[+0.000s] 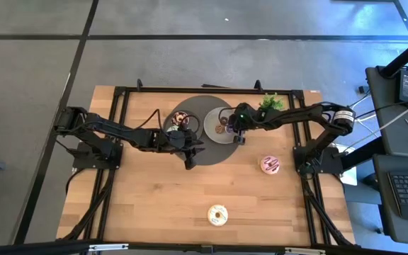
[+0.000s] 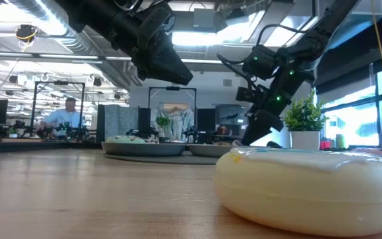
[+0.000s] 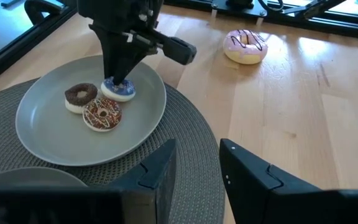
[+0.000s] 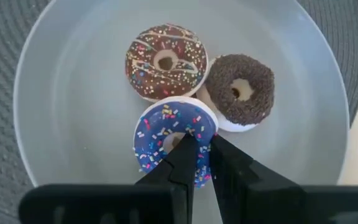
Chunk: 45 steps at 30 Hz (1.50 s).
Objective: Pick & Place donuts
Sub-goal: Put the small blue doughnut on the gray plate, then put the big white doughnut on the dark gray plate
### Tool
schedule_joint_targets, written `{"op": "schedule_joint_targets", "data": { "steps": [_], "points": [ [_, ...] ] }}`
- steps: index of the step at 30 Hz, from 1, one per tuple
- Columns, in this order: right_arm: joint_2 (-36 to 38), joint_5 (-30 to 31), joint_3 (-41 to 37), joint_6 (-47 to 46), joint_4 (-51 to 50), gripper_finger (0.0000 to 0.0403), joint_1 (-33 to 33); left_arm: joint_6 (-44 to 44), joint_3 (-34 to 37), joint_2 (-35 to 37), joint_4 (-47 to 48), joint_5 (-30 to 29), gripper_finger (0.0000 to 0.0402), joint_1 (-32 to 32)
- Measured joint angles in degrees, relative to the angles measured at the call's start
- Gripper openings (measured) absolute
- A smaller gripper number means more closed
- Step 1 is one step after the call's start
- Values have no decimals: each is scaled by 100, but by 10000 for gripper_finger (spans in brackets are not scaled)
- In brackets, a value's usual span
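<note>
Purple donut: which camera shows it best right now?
The right wrist view: the purple donut is large and near its centre, gripped by the right end effector. The left wrist view shows it small, the high view barely, the low view not at all.

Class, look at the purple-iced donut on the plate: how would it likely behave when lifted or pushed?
The purple donut keeps its ring shape with the right end effector pinching its rim, so probably stiff. Small, so likely light. Lying flat on the grey plate, it should slide rather than roll, perhaps nudging the touching brown donuts.
</note>
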State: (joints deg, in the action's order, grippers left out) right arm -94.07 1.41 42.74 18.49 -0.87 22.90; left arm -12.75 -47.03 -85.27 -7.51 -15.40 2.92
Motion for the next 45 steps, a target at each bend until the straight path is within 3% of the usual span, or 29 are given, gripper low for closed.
{"op": "schedule_joint_targets", "data": {
  "steps": [13, 28, 45],
  "points": [
    [-25, 197, 0, 139, 77, 52, -2, 0, 0, 0, 0, 1, 118, 0],
    [60, 216, 2, -3, -64, 128, -2, 0, 0, 0, 0, 1, 116, -2],
    [314, 209, 59, -310, -320, 130, -2, 0, 0, 0, 0, 1, 119, -2]
  ]
}}
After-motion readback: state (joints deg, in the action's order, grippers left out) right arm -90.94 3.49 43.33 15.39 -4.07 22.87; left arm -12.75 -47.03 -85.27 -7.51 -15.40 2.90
